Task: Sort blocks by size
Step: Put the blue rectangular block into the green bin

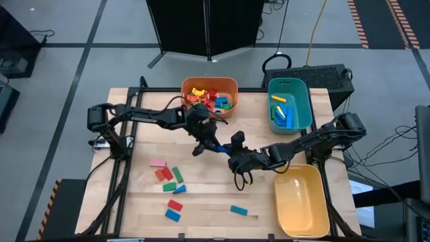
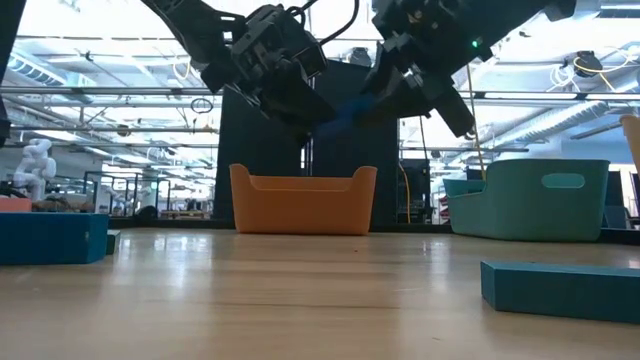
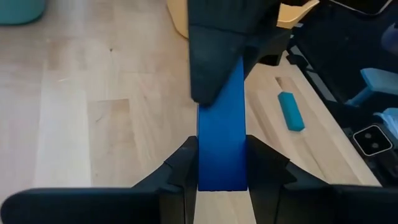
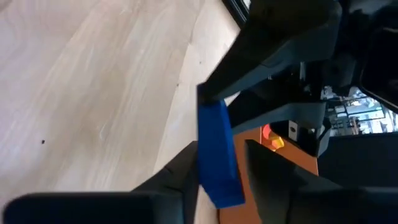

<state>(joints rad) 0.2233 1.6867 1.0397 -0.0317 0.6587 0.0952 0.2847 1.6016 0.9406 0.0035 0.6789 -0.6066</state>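
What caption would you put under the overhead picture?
Above the table's middle, the left gripper and right gripper both clasp one long blue block, a handover between bins.

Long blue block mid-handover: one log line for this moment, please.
long flat blue block | above table centre | left pincer shut on one end | right pincer around other end | orange plastic bin behind

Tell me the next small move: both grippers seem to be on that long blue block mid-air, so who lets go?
Probably the left gripper should open and back off. The long blue block sits between its fingers while the right gripper also flanks the other end, above the table. First confirm that the right grip is firm.
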